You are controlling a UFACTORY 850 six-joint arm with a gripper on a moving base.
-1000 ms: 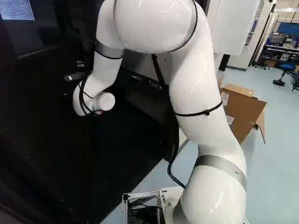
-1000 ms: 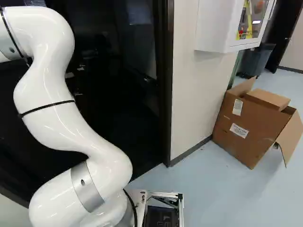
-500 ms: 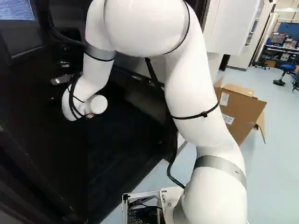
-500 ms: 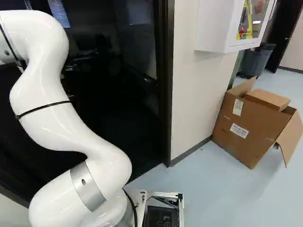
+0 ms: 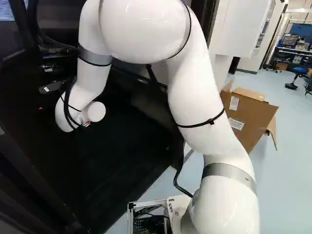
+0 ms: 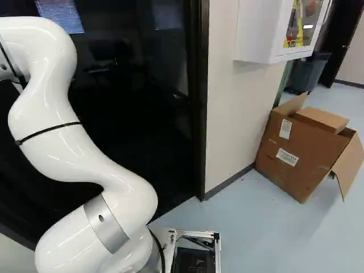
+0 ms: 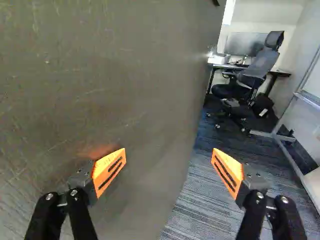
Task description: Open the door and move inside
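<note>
Arm [image 5: 197, 97] leftward (carpet [image 7: 197, 210] beyond door edge [image 7: 187, 155])

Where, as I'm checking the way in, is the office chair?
In the wrist view, the chair stands ahead of the gripper, past the door, at the desk.

— Would you call this an office? Your wrist view gives you a desk [image 7: 234, 66], a monitor [image 7: 244, 45] and a wheeled, high-backed chair [image 7: 261, 64] on striped carpet [image 7: 192, 212].

— You would, for the room beyond the dark door frame [image 6: 200, 102]; you can see slatted blinds [image 6: 60, 15] in there too.

— And on your side of it?

— You have smooth, pale blue floor [image 6: 256, 227] and a white wall cabinet [image 6: 259, 34]. Far off, at the right of your left base view, a loaded workbench [image 5: 292, 50] and a blue stool [image 5: 299, 70] show you a lab or workshop area.
</note>
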